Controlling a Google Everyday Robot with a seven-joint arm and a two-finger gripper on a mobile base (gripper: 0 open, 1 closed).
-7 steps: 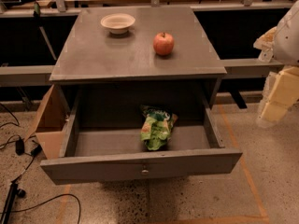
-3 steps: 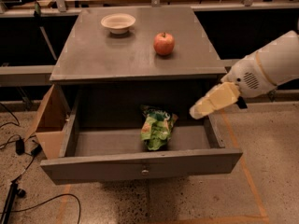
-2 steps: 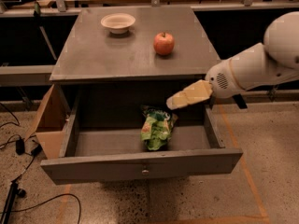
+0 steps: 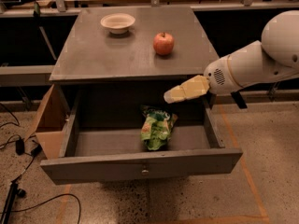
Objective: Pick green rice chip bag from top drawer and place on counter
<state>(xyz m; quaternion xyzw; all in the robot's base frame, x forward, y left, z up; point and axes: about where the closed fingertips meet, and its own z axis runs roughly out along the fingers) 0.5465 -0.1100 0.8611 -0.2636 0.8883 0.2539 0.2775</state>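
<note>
The green rice chip bag [image 4: 157, 128] lies crinkled on the floor of the open top drawer [image 4: 140, 164], right of its middle. The drawer is pulled out below the counter [image 4: 117, 50], with a small round knob on its front panel. My gripper [image 4: 172, 95] reaches in from the right on a white arm. It hangs above the drawer's back right part, just above and to the right of the bag, not touching it.
A red apple [image 4: 163, 43] and a white bowl [image 4: 117, 22] stand on the counter. A brown cardboard box [image 4: 46, 125] leans against the cabinet's left side. Cables [image 4: 18, 181] lie on the floor at the left.
The arm has swung in from the right, and the gripper has moved leftwards over the open drawer toward the bag. The bag, apple and bowl have not moved.
</note>
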